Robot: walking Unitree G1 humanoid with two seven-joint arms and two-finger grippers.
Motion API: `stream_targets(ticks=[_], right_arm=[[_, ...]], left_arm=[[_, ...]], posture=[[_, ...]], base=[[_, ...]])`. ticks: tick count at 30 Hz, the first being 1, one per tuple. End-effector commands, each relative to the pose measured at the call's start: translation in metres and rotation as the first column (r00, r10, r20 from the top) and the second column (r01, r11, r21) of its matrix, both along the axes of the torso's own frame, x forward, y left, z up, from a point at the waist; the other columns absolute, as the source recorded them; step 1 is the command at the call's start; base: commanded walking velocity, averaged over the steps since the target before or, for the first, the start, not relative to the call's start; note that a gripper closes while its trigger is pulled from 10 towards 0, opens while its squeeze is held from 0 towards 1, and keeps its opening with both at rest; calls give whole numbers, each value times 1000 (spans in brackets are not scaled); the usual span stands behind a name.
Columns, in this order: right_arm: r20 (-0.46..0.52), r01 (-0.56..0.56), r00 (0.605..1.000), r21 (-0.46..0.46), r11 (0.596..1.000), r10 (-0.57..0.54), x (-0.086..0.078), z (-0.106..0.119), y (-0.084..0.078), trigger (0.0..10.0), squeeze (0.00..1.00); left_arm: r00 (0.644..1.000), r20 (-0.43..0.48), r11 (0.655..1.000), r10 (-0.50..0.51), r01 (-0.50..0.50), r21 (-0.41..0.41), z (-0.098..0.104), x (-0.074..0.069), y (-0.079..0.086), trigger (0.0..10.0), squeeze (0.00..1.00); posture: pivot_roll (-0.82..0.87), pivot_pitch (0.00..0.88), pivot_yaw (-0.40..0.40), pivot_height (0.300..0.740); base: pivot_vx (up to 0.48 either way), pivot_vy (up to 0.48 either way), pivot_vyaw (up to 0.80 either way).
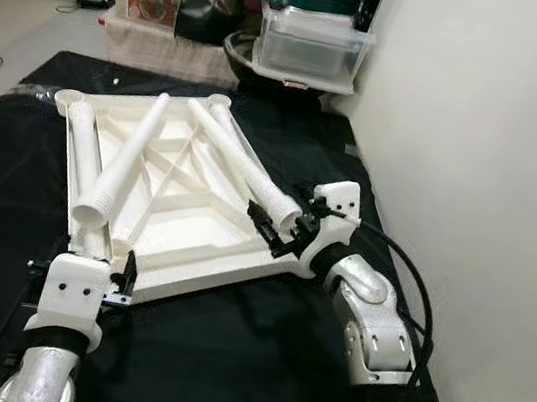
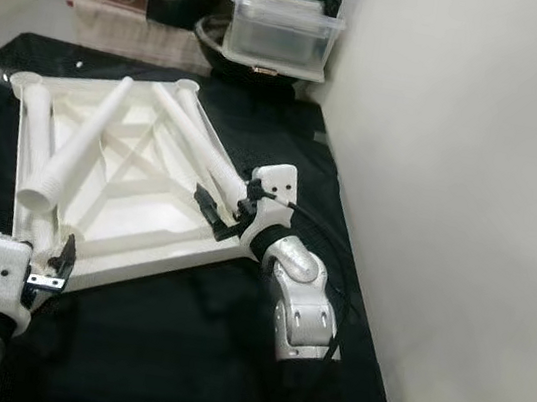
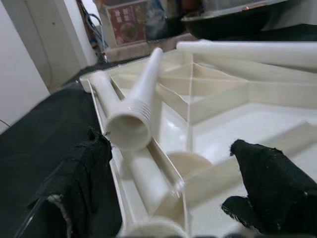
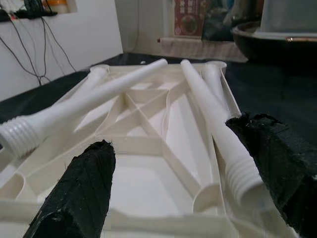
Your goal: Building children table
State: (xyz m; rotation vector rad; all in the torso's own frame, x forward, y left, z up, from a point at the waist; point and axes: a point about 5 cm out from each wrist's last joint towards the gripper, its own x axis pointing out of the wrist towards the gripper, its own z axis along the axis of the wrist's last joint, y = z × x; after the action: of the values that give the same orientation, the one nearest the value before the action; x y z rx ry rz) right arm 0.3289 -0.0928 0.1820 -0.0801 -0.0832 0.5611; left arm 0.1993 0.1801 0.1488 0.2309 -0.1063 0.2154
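Both pincers open, empty, at upturned tabletop [image 1: 182, 239] edges: left pincer [image 1: 121, 275], right pincer [image 1: 279, 231]. Risk: loose legs [image 1: 127, 165] roll off if tilted.

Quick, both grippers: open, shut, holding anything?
Left gripper: open, fingers straddling the near corner of the upturned table top, gripping nothing.
Right gripper: open at the table top's right near corner, beside a threaded leg, holding nothing.

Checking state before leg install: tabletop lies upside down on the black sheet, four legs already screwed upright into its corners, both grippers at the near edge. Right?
Not quite. In the left eye view the legs lie loose across the upturned tabletop, not screwed upright. Left gripper and right gripper are at the near edge; the black sheet is correct.
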Motion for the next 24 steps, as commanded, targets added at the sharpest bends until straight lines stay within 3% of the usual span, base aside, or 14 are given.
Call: stream_targets(ticks=[1,11,24], right_arm=[[-8,10,1000,9,1000,-10,1,-3,-1,10000,0],[-7,27,1000,5,1000,-27,2,-5,-2,10000,0],[-6,85,996,11,996,-85,7,-6,-8,10000,0]], left_arm=[[1000,17,1000,13,-13,-5,4,-1,0,10000,0],[1000,10,999,30,-29,-31,4,-1,2,10000,0],[999,10,998,38,-37,-46,5,2,6,10000,0]], posture=[[161,0,-106,740],[166,0,-108,740],[169,0,-100,740]], base=[[0,0,0],[0,0,0],[0,366,0]])
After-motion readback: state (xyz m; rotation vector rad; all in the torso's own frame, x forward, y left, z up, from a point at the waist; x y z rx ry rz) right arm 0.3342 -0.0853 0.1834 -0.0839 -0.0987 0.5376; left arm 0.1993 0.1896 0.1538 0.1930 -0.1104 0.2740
